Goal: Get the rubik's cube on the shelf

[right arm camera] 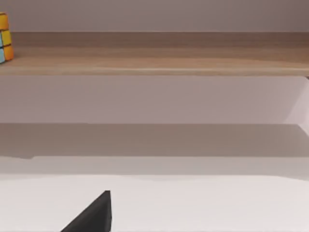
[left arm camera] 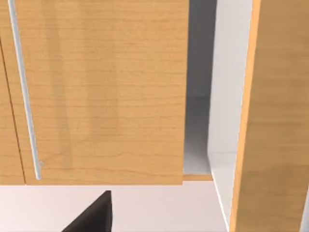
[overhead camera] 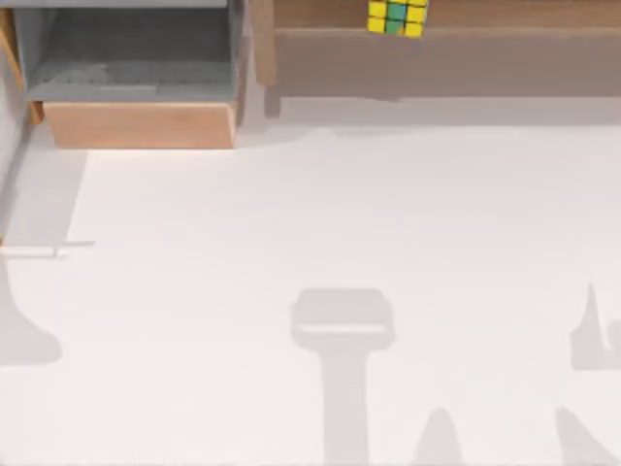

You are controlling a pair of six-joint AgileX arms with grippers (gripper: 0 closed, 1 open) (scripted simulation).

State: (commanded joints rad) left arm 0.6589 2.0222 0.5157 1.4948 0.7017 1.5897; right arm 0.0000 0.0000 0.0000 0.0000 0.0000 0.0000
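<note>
The rubik's cube (overhead camera: 397,16), yellow squares with a few green and teal ones, rests on the shelf (overhead camera: 505,14), a long light-brown plank at the back right of the table. In the right wrist view the rubik's cube (right arm camera: 4,38) sits at one end of the shelf (right arm camera: 159,55), far from my right gripper (right arm camera: 91,217), of which a dark wedge shows low over the white table. A matching dark wedge of my left gripper (left arm camera: 91,218) shows in the left wrist view, in front of a wooden cabinet face. Nothing is held by either one.
A grey box-like compartment (overhead camera: 126,58) with a light wood front (overhead camera: 141,124) stands at the back left. The left wrist view faces a wooden door (left arm camera: 101,92) with a metal handle (left arm camera: 24,96) and a gap beside it. Arm shadows (overhead camera: 342,330) fall on the white table.
</note>
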